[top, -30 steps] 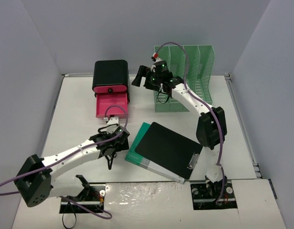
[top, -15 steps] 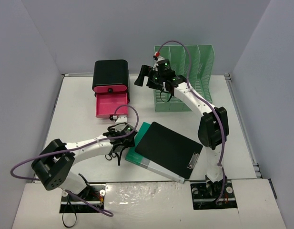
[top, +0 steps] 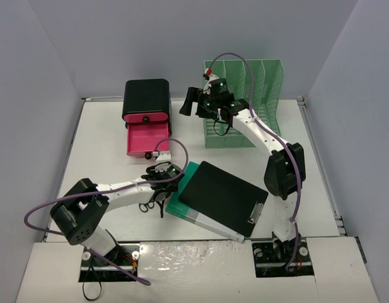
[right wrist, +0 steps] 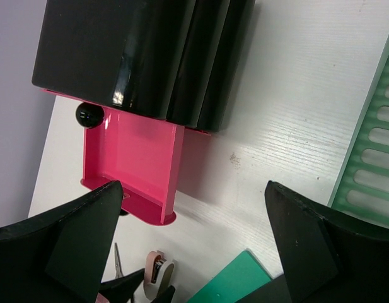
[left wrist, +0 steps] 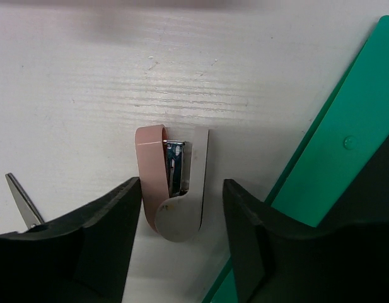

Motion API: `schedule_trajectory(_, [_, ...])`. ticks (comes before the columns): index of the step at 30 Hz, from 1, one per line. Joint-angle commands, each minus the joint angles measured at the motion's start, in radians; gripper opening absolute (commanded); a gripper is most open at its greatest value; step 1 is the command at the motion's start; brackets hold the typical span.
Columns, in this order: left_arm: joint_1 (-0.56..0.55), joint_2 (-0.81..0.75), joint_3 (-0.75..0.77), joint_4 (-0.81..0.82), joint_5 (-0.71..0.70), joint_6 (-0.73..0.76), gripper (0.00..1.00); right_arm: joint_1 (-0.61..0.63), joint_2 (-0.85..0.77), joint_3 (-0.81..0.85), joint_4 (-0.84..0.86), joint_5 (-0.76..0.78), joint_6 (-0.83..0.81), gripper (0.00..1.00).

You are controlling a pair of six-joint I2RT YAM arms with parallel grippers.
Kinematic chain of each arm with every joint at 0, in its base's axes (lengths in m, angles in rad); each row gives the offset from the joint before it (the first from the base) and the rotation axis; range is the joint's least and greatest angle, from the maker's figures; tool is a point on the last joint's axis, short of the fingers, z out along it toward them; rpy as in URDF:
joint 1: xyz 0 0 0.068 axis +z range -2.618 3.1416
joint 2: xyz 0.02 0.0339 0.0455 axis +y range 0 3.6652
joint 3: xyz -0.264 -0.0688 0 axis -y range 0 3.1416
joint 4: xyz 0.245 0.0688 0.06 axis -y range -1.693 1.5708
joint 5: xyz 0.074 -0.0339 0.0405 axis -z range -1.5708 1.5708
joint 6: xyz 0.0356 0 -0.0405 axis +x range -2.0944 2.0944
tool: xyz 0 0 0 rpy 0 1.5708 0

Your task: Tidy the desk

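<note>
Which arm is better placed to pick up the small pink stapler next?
Left. The left gripper straddles the stapler on the desk, jaws open either side; the right gripper hangs open by the drawer box.

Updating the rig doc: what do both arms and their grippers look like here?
Both alike: the left arm and right arm have white links with black joint housings. A purple cable loops along each. Small green lights glow near the wrists. The left gripper and right gripper have two broad, matte black fingers each.
</note>
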Motion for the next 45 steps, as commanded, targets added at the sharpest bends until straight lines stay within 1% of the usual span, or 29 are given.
schedule_trajectory(1, [-0.006, -0.010, 0.031, 0.031, -0.048, -0.009, 0.43, -0.009, -0.091, -0.006, 0.036, -0.016, -0.024, 0.93])
schedule_trajectory(4, [-0.011, -0.009, 0.023, 0.028, -0.054, -0.024, 0.24, -0.010, -0.091, -0.011, 0.034, -0.018, -0.025, 0.93])
schedule_trajectory(5, [-0.011, -0.009, 0.020, 0.027, -0.053, -0.030, 0.16, -0.010, -0.092, -0.012, 0.034, -0.018, -0.025, 0.92])
schedule_trajectory(8, [-0.023, -0.016, 0.010, 0.025, -0.054, -0.041, 0.03, -0.010, -0.095, -0.017, 0.035, -0.017, -0.025, 0.92])
schedule_trajectory(9, [-0.029, -0.021, 0.007, 0.023, -0.056, -0.043, 0.00, -0.010, -0.097, -0.018, 0.034, -0.016, -0.025, 0.93])
schedule_trajectory(13, [-0.061, -0.042, 0.009, -0.005, -0.062, -0.047, 0.00, -0.009, -0.102, -0.019, 0.034, -0.009, -0.026, 0.93])
schedule_trajectory(16, [-0.103, -0.098, 0.020, -0.062, -0.083, -0.044, 0.00, -0.011, -0.104, -0.019, 0.034, -0.009, -0.028, 0.93])
schedule_trajectory(18, [-0.121, -0.172, 0.035, -0.107, -0.109, -0.042, 0.00, -0.010, -0.103, -0.022, 0.036, -0.004, -0.028, 0.93])
schedule_trajectory(24, [-0.135, -0.324, 0.096, -0.231, -0.157, -0.019, 0.00, -0.011, -0.103, -0.020, 0.035, 0.004, -0.026, 0.93])
schedule_trajectory(27, [-0.129, -0.366, 0.131, -0.270, -0.199, 0.016, 0.00, -0.013, -0.102, -0.014, 0.035, 0.007, -0.024, 0.93])
schedule_trajectory(30, [-0.086, -0.364, 0.177, -0.257, -0.216, 0.090, 0.00, -0.015, -0.102, -0.011, 0.035, 0.008, -0.018, 0.93])
schedule_trajectory(33, [-0.009, -0.330, 0.218, -0.219, -0.198, 0.155, 0.00, -0.015, -0.107, -0.008, 0.034, 0.011, -0.017, 0.92])
schedule_trajectory(35, [0.038, -0.302, 0.235, -0.190, -0.160, 0.183, 0.00, -0.016, -0.111, -0.007, 0.031, 0.014, -0.017, 0.92])
schedule_trajectory(38, [0.148, -0.263, 0.264, -0.132, -0.110, 0.233, 0.00, -0.017, -0.117, 0.002, 0.023, 0.019, -0.017, 0.93])
schedule_trajectory(41, [0.221, -0.214, 0.291, -0.078, -0.054, 0.264, 0.00, -0.019, -0.122, 0.005, 0.012, 0.022, -0.019, 0.93])
schedule_trajectory(45, [0.275, -0.131, 0.353, -0.027, -0.005, 0.306, 0.00, -0.019, -0.130, 0.006, -0.003, 0.025, -0.023, 0.93])
